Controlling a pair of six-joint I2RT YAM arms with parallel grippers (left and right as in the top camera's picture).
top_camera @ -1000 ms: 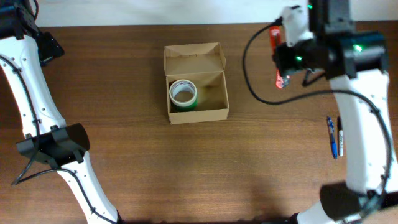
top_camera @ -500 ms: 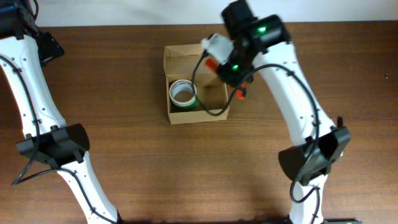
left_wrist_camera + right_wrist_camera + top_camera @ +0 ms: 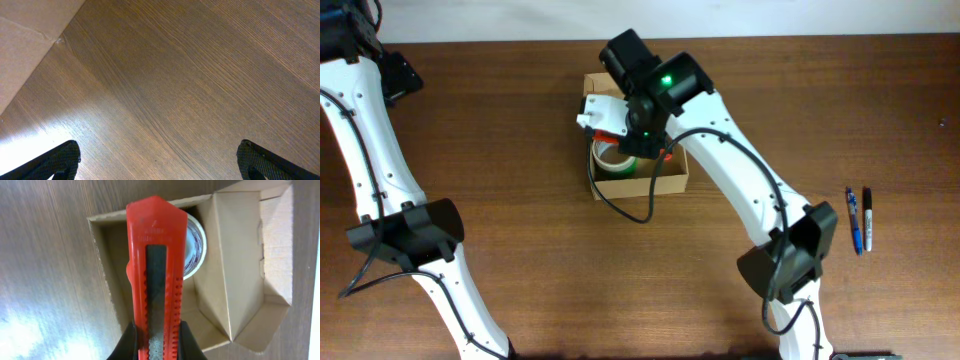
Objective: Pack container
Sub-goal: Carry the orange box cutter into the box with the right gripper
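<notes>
The container, an open tan cardboard box point(image 3: 640, 186), stands at the table's back middle with its flap lid folded back. A green-and-white tape roll point(image 3: 611, 157) lies in its left half. My right gripper point(image 3: 632, 140) hovers over the box, shut on a red utility knife point(image 3: 156, 265). In the right wrist view the knife points over the box opening point(image 3: 235, 285), with the tape roll point(image 3: 196, 245) partly hidden behind it. My left gripper point(image 3: 160, 165) is open and empty over bare wood, far from the box.
Two pens point(image 3: 858, 220) lie side by side at the right of the table. The left arm's white links point(image 3: 380, 160) run down the left side. A pale tan surface point(image 3: 25, 45) shows at the top-left corner of the left wrist view.
My right arm has swung from the far right to the left with the red knife in it and now hangs over the box. The left arm has not moved.
</notes>
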